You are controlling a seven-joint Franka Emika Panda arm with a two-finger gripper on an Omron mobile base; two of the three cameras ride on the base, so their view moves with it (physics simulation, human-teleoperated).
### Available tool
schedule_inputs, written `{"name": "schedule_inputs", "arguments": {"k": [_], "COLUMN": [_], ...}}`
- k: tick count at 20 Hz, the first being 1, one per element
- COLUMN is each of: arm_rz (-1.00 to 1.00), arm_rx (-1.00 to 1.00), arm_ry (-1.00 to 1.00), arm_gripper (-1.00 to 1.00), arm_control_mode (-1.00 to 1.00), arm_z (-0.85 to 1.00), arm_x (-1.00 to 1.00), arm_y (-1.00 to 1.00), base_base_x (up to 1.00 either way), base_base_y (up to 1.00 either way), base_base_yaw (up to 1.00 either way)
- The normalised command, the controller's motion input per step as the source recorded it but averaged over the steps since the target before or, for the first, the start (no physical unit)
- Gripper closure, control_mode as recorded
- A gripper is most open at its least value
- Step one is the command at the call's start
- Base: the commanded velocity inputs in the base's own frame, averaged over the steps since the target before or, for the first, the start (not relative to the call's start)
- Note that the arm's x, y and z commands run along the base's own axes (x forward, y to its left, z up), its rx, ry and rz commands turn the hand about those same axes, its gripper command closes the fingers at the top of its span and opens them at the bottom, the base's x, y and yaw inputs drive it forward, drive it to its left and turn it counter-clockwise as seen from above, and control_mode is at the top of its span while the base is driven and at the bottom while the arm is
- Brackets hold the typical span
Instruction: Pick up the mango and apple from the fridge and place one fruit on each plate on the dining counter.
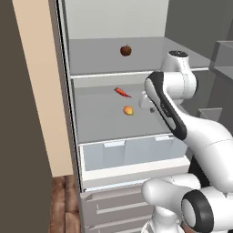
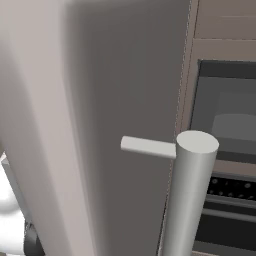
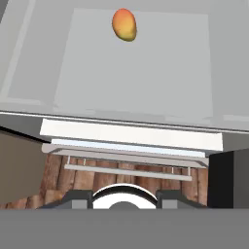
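Inside the open fridge (image 1: 73, 113), the mango (image 1: 129, 110) lies near the middle of the second shelf (image 1: 100, 123), just in front of a thin red pepper (image 1: 121, 92), while the apple (image 1: 126, 50) sits toward the back of the shelf above. At the shelf's right edge the white arm (image 1: 168, 107) reaches in, its gripper open wide and holding nothing, well apart from the mango.

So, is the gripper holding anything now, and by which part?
Nothing is held. The mango lies on the fridge shelf, apart from the open gripper.
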Motion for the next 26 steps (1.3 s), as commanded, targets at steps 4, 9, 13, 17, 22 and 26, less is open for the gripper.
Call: {"name": "schedule_inputs", "arguments": {"k": [4,9,13,17,22,26], "arm_rz": [0.0,0.0,0.0,0.0,0.0,0.0], "arm_rx": [0.0,0.0,0.0,0.0,0.0,0.0], "arm_ry": [0.0,-0.04,-0.07,-0.04,0.0,0.0], "arm_gripper": [-1.0,-1.0,-1.0,-1.0,-1.0,-1.0], "arm_control_mode": [-1.0,-1.0,-1.0,-1.0,-1.0,-1.0], "arm_z": [-0.11,-0.26,-0.36,-0.36,-0.21,-0.11], "arm_x": [0.0,0.01,0.18,0.37,0.6,0.72], "arm_y": [0.17,0.19,0.03,0.0,0.02,0.09], "base_base_x": [0.0,0.0,0.0,0.0,0.0,0.0], "base_base_y": [0.0,0.0,0.0,0.0,0.0,0.0], "base_base_yaw": [0.0,0.0,0.0,0.0,0.0,0.0]}}
